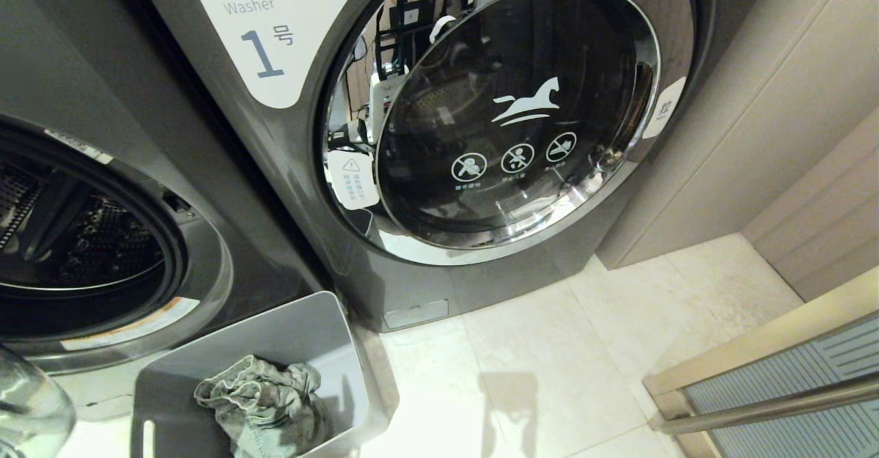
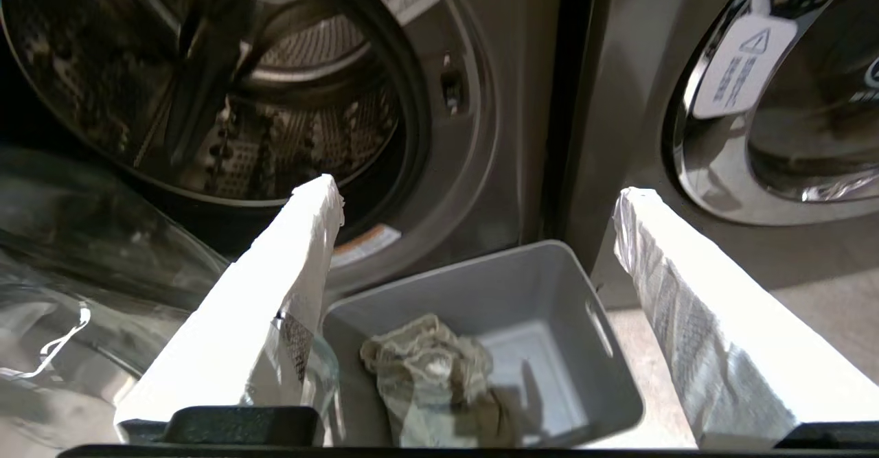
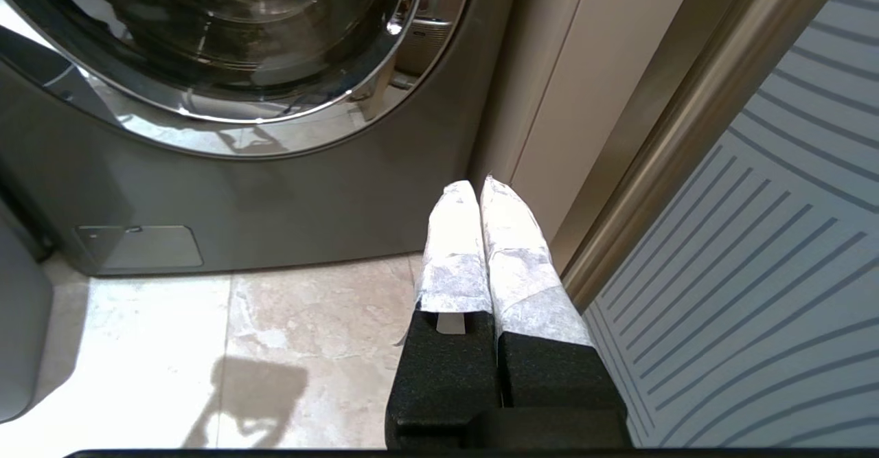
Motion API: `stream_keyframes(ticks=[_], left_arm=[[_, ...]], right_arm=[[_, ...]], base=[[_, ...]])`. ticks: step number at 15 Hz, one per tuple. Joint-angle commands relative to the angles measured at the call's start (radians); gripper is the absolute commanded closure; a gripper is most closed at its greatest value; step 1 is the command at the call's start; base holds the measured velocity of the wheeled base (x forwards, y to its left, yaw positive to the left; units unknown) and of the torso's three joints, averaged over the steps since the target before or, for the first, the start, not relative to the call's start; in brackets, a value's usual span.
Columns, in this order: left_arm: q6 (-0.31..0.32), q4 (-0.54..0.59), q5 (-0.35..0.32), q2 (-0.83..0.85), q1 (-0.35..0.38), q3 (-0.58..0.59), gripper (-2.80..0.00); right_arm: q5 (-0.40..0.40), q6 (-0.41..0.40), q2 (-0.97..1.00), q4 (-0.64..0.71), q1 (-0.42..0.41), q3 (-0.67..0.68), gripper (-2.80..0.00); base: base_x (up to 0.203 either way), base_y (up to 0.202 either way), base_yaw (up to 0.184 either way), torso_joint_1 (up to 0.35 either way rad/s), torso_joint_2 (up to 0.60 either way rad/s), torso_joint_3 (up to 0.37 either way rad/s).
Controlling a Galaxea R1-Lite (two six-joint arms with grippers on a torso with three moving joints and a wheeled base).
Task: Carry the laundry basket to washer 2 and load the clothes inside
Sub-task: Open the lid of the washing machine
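Observation:
The grey laundry basket (image 1: 302,321) stands on the floor in front of the open washer (image 1: 75,238), whose number is out of view. The clothes (image 1: 261,396), a crumpled pale denim garment, lie in the basket's left half. In the left wrist view my left gripper (image 2: 481,196) hangs open above the basket (image 2: 494,286) and the clothes (image 2: 426,369), touching neither, with its white-wrapped fingers (image 2: 302,266) spread wide. The open drum (image 2: 261,101) lies just beyond. My right gripper (image 3: 478,185) is shut and empty, high over the floor by the cabinet.
Washer 1 (image 1: 515,115) stands to the right of the open one, its door closed. The open washer's glass door (image 1: 27,403) juts out beside the basket. A beige cabinet (image 1: 755,101) and a metal rail (image 1: 769,403) bound the tiled floor (image 1: 549,375) on the right.

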Motion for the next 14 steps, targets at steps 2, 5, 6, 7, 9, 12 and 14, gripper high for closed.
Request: stream_keyframes(ticks=[2, 5, 6, 7, 9, 12, 14], left_arm=[[0.001, 0.022, -0.003, 0.001, 0.015, -0.010, -2.80], [0.000, 0.022, -0.003, 0.009, 0.016, -0.013, -2.80], [0.000, 0.023, 0.003, 0.018, 0.034, -0.022, -2.80], [-0.001, 0.030, 0.017, 0.034, 0.072, -0.030, -2.80], [-0.003, 0.081, 0.032, 0.090, 0.167, -0.070, -2.80], [0.004, 0.208, 0.118, 0.214, 0.230, -0.168, -2.80], [0.033, 0.288, 0.165, 0.279, 0.238, -0.220, -2.80]], right_arm=[[0.001, -0.001, 0.001, -0.002, 0.001, 0.040, 0.00], [0.001, -0.001, 0.000, -0.002, 0.001, 0.040, 0.00], [0.001, -0.001, 0.000, -0.002, 0.001, 0.040, 0.00], [0.001, -0.001, 0.000, -0.002, 0.001, 0.040, 0.00], [0.001, -0.001, 0.000, -0.002, 0.001, 0.040, 0.00], [0.001, -0.001, 0.000, -0.002, 0.001, 0.040, 0.00], [0.001, -0.001, 0.000, -0.002, 0.001, 0.040, 0.00]], base=[[0.000, 0.000, 0.000, 0.000, 0.00, 0.000], [0.000, 0.000, 0.000, 0.000, 0.00, 0.000], [0.000, 0.000, 0.000, 0.000, 0.00, 0.000], [0.000, 0.000, 0.000, 0.000, 0.00, 0.000], [0.000, 0.000, 0.000, 0.000, 0.00, 0.000], [0.000, 0.000, 0.000, 0.000, 0.00, 0.000], [0.000, 0.000, 0.000, 0.000, 0.00, 0.000]])
